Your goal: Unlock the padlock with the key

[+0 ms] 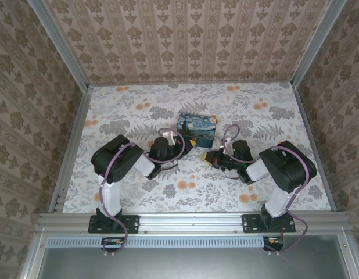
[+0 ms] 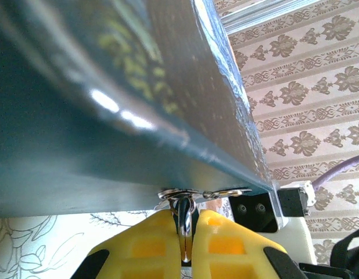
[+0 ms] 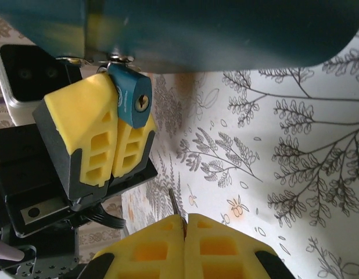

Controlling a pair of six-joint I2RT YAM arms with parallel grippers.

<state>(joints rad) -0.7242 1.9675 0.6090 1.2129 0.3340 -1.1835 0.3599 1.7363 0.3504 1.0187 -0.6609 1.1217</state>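
The left pincer (image 2: 189,221) is clamped on the padlock (image 3: 133,102) at the box (image 3: 226,29) edge, just ahead of the right pincer (image 3: 184,220), which is pinched tight on the key (image 3: 174,203).

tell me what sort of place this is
Probably a purpose-built robot test cell, not a lived-in room: brown damask wallpaper panels held in bare aluminium frame posts, a floral-print table top, and a left arm and right arm bolted along its near edge.
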